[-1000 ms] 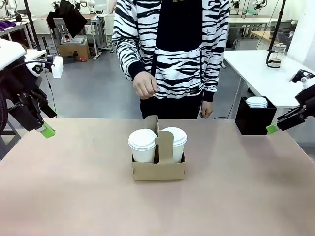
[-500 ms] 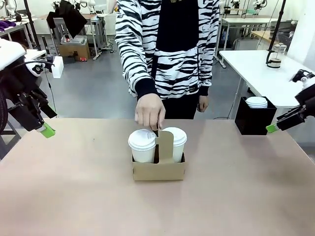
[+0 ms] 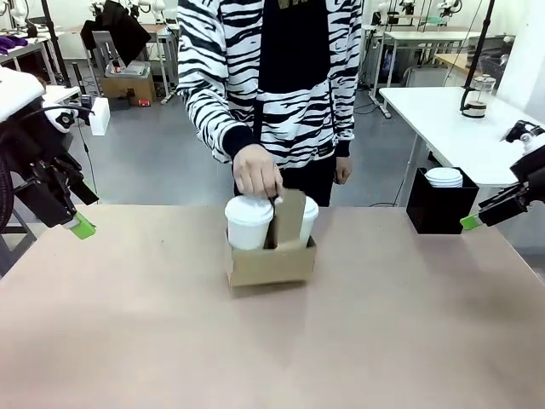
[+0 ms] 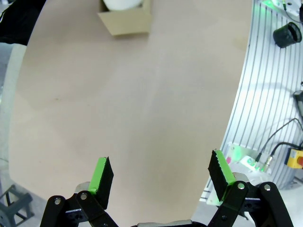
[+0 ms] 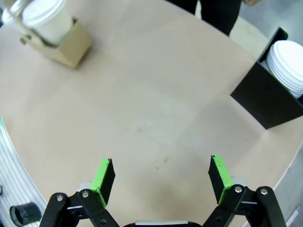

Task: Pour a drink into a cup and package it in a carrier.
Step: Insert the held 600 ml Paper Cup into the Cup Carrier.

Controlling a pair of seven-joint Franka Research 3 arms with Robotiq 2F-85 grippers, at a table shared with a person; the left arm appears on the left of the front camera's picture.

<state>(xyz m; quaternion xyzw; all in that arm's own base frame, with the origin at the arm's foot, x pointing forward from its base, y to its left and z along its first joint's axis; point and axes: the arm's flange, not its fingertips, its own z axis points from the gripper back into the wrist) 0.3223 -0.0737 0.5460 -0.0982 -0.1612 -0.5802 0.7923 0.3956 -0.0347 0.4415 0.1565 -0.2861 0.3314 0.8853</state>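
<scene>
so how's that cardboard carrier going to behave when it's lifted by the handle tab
The carrier is thin cardboard, so it probably flexes. With two lidded cups seated high in it, it looks top-heavy and may sway or tilt. The person's hand holds only the central tab, so uneven fills could tip it sideways.

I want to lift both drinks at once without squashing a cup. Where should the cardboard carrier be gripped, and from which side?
Probably by the upright handle tab in the middle of the carrier, coming down from above with the fingers on its two flat faces. The tab is thin and rises between the two lidded cups, clear of their lids. The person's hand is on it now, so it isn't free yet.
</scene>
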